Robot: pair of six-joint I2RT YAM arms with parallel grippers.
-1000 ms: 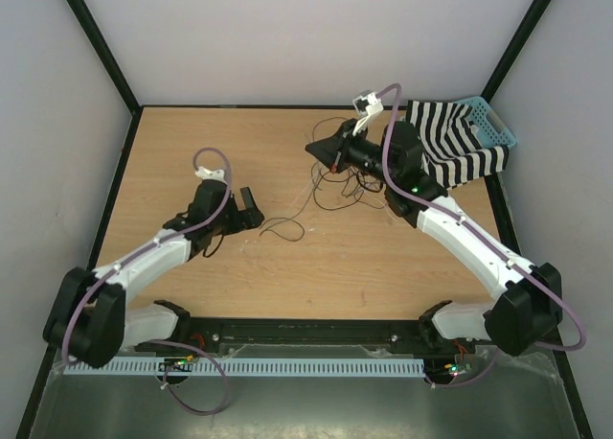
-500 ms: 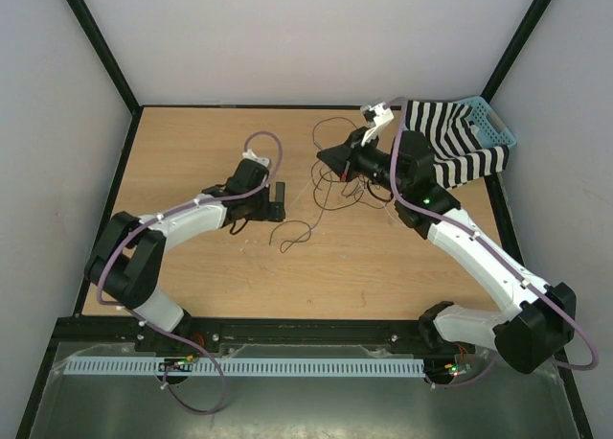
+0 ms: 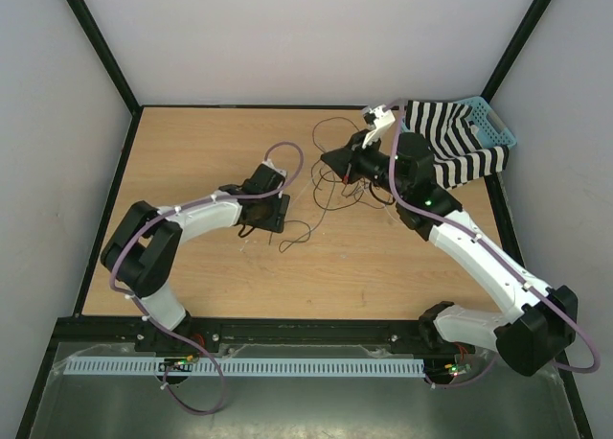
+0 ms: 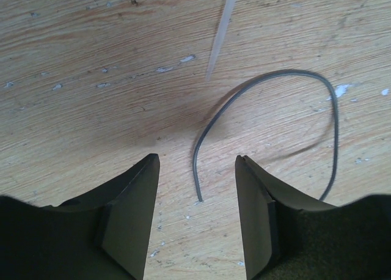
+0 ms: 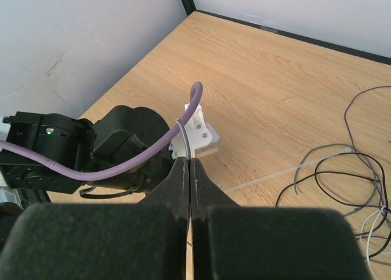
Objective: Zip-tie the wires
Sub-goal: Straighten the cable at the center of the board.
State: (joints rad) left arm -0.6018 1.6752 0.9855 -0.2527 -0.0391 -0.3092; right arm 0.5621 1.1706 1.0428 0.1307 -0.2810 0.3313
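The wires (image 3: 337, 182) lie as loose dark loops on the wooden table, right of centre; they also show in the right wrist view (image 5: 342, 176). One curled strand (image 4: 269, 78) lies apart, and its free end sits between my left gripper's open, empty jaws (image 4: 197, 161). The left gripper (image 3: 271, 219) hovers low over that curl (image 3: 293, 234). The zip tie (image 4: 221, 29) is a whitish strip just beyond the curl; it also shows flat on the table in the right wrist view (image 5: 287, 169). My right gripper (image 3: 330, 159) is shut (image 5: 190, 161), with a thin grey strand rising from its tips.
A blue basket (image 3: 490, 121) with a black-and-white striped cloth (image 3: 450, 147) stands at the back right, behind the right arm. Black frame posts run along the table's sides. The left arm's wrist and purple cable (image 5: 122, 161) sit just ahead of the right gripper.
My left arm has swung right and stretched toward the table's centre, ending over the loose wire curl. My right gripper has shifted slightly right and stayed shut.
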